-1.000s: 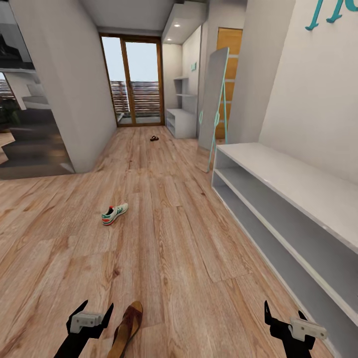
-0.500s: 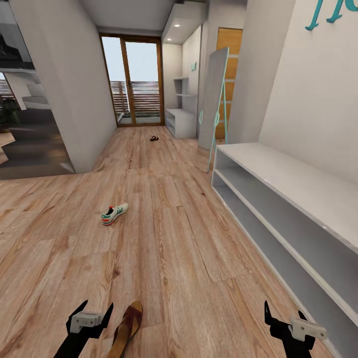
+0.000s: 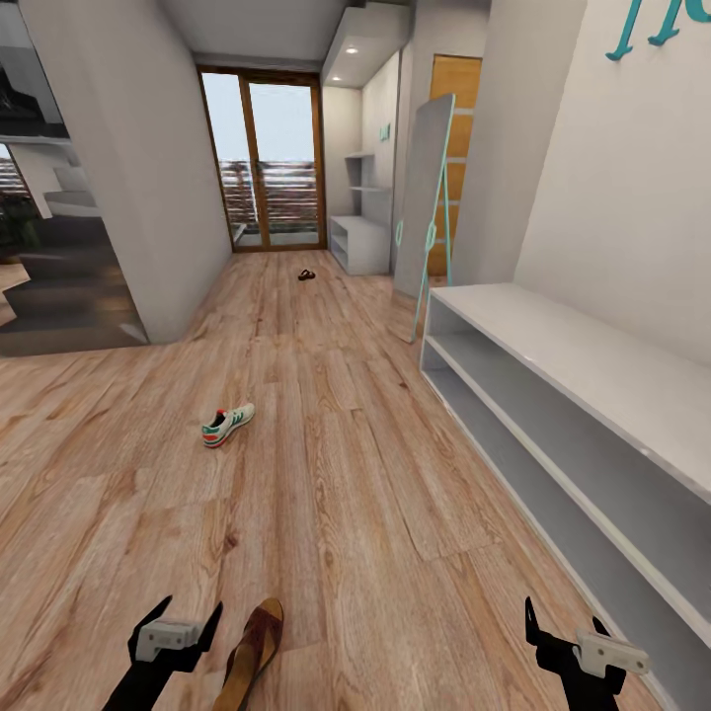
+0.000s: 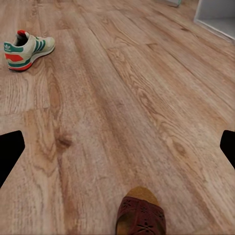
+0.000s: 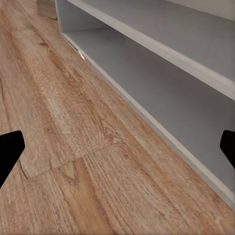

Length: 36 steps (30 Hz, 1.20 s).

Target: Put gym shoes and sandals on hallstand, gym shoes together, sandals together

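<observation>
Standing at the very start: nothing resting on the hallstand (image 3: pixel 592 395) yet, both tiers bare. Lying on the corridor floor (image 3: pixel 375 494): one gym shoe (image 3: pixel 228 425) ahead to the left, one sandal (image 3: pixel 252 652) just beside the left pincer (image 3: pixel 178 632), another sandal (image 3: pixel 307 275) far down the corridor. Second gym shoe not spotted. Hanging wide and holding nothing: left pincer and right pincer (image 3: pixel 573 642). Leaving all four pieces to lift and pair.
</observation>
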Motion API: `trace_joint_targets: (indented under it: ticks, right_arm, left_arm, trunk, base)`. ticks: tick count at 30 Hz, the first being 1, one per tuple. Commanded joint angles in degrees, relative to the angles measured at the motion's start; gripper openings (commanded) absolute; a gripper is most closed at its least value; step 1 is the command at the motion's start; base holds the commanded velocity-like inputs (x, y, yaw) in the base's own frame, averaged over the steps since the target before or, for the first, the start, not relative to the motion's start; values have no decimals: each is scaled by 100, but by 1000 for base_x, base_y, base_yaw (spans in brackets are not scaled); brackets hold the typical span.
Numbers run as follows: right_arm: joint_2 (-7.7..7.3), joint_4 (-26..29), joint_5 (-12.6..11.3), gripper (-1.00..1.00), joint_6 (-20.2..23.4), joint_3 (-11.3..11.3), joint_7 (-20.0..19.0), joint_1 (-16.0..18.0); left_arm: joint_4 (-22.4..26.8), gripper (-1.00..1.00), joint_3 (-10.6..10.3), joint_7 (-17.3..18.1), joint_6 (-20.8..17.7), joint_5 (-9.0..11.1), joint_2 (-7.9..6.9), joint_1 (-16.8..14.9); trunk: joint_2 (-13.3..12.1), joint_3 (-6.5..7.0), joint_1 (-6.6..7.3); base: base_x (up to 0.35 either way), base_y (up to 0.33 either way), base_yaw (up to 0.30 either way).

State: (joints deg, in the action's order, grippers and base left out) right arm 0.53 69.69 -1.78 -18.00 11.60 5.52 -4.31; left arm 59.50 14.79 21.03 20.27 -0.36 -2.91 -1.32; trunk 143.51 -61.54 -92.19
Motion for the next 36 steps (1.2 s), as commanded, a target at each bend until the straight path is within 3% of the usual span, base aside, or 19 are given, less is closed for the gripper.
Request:
trace_joint_targets:
  ticks: [1, 26, 30, 36]
  right_arm:
    - [0, 0, 0, 100, 0, 0, 0, 0]
    - [0, -1, 3, 100, -3, -9, -5, 0]
    - [0, 0, 3, 100, -4, -9, -4, 0]
    - [0, -2, 3, 100, -2, -9, -1, 0]
  left_arm:
    - [0, 100, 0, 0, 0, 0, 0, 0]
    - [-74, 100, -15, 1, -14, -22, -82, -44]
    - [-260, 100, -23, 24, 0, -37, -84, -131]
    - [-1089, 100, -55, 54, 347, -91, -132, -485]
  trunk:
    - [0, 0, 0]
    - [0, 0, 0]
    - [0, 0, 0]
    - [0, 0, 0]
  base:
    - [0, 0, 0]
    - [0, 0, 0]
    - [0, 0, 0]
    - [0, 0, 0]
